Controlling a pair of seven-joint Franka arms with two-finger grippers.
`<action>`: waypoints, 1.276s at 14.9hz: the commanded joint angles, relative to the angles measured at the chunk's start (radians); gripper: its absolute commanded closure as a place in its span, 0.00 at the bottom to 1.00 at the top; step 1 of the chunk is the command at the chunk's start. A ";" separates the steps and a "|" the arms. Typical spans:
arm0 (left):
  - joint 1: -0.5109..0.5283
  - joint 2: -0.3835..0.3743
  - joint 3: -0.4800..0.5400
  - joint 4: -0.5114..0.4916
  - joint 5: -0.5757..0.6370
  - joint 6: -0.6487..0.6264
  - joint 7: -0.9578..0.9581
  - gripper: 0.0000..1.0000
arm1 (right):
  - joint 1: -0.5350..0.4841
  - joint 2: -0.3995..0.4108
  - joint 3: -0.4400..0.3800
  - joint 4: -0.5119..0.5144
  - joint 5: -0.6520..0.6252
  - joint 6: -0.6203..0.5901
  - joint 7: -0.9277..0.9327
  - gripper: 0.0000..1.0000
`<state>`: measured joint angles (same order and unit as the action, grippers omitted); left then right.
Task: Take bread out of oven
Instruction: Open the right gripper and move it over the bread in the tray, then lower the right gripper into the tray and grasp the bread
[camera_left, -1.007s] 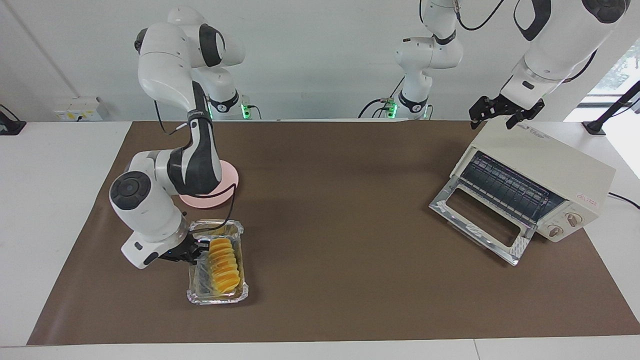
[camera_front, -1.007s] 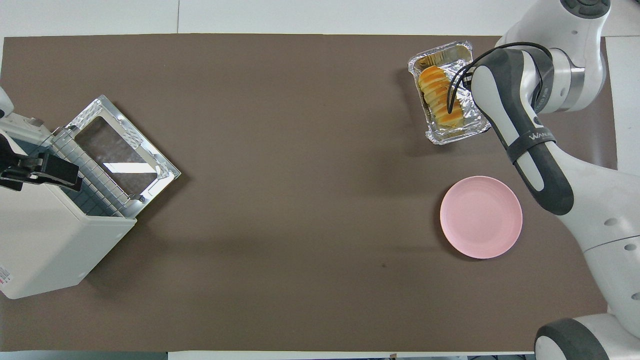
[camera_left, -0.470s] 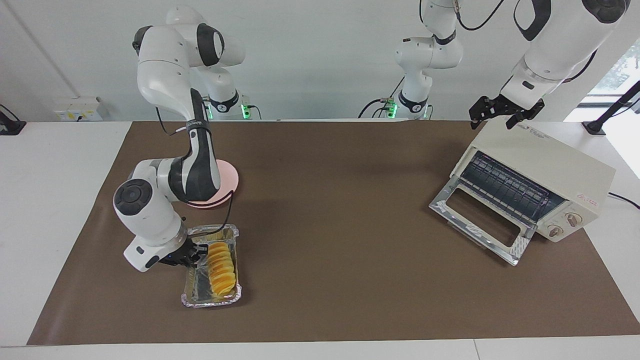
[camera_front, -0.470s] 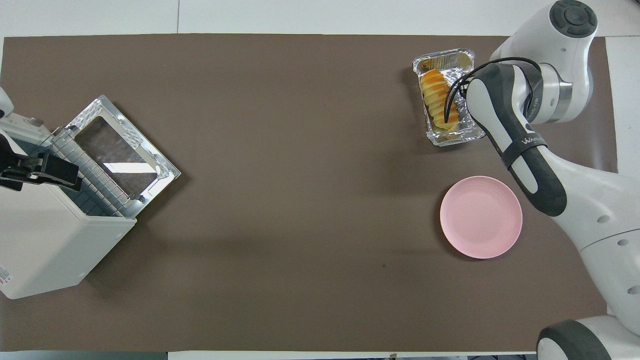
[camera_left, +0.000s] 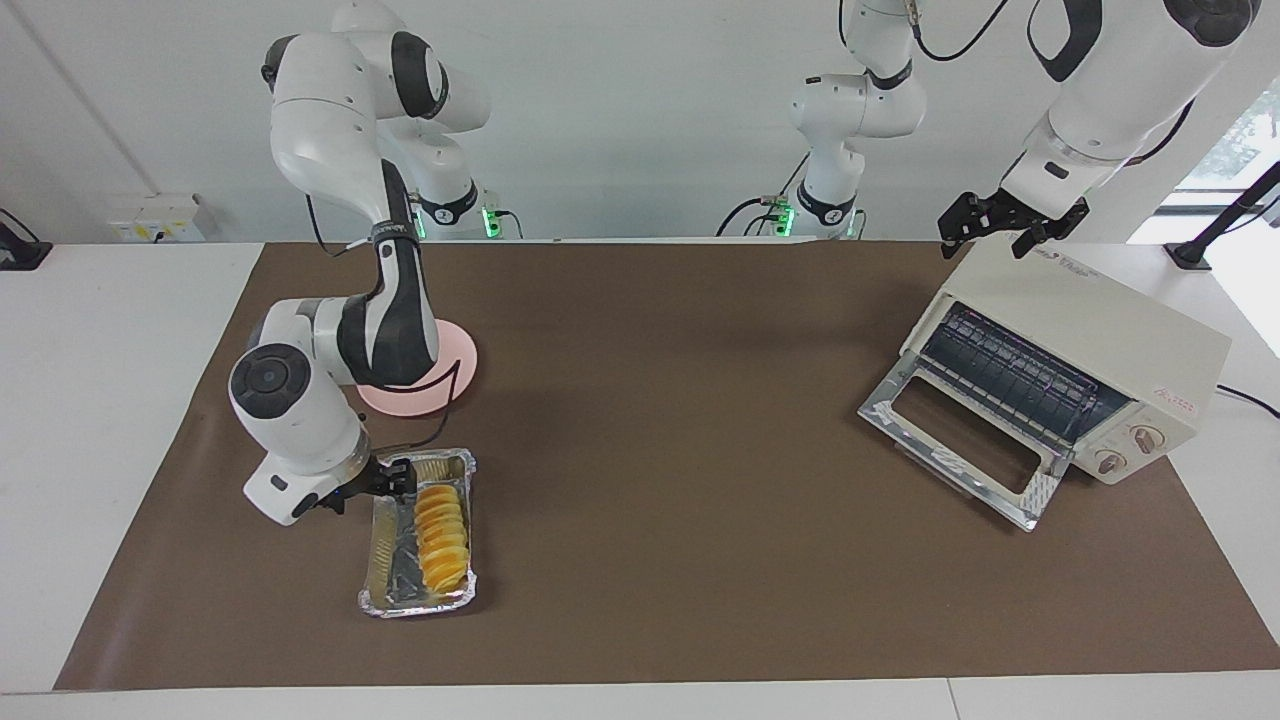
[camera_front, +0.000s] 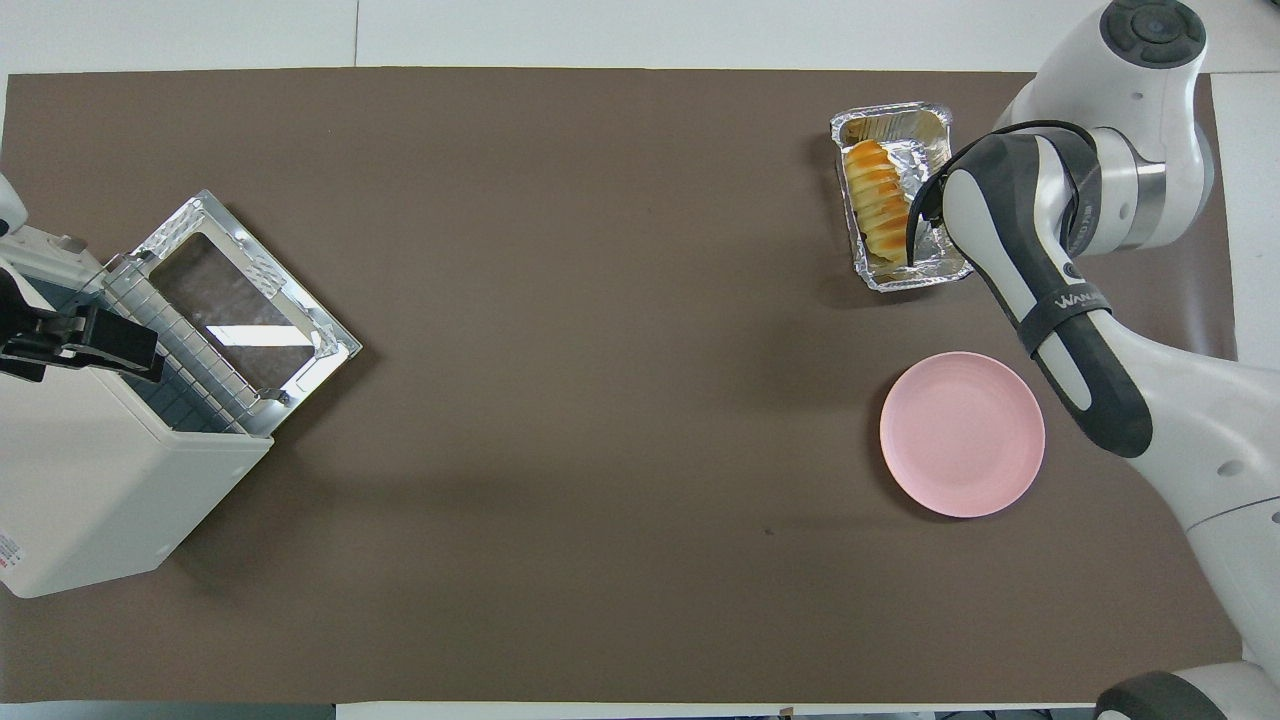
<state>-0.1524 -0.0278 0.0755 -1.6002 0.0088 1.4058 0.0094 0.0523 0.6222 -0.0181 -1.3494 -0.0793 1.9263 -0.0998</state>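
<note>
The bread (camera_left: 443, 536) lies in a foil tray (camera_left: 380, 560) at the right arm's end, long axis running toward and away from the robots. The right gripper (camera_left: 385, 478) sits at the tray's near corner, the left gripper (camera_left: 1000, 222) over the open oven (camera_left: 1090, 330); the right one is opening, the left fully open.

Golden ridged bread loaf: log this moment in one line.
golden ridged bread loaf: in crinkled foil tray on mat | cream toaster oven: door open | right gripper: at tray | left gripper: waits over oven

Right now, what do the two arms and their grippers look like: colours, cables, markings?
Both are glossy white Franka arms with dark grey or black joint sections. The right arm carries a thin black cable looping along its forearm and light lettering on a dark band; its right gripper is black below a white wrist. The left gripper is black too, with cables trailing from the left arm above it.
</note>
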 joint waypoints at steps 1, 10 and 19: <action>0.010 -0.023 -0.005 -0.020 -0.012 0.013 0.003 0.00 | 0.012 -0.024 0.007 -0.014 -0.019 0.003 -0.015 0.00; 0.010 -0.023 -0.005 -0.020 -0.012 0.013 0.003 0.00 | 0.112 0.019 0.007 -0.004 -0.082 0.150 0.000 0.00; 0.010 -0.023 -0.005 -0.020 -0.012 0.013 0.003 0.00 | 0.110 0.017 0.007 -0.069 -0.148 0.239 -0.005 0.00</action>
<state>-0.1524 -0.0278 0.0755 -1.6002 0.0088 1.4058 0.0094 0.1777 0.6446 -0.0174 -1.3950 -0.2058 2.1274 -0.1007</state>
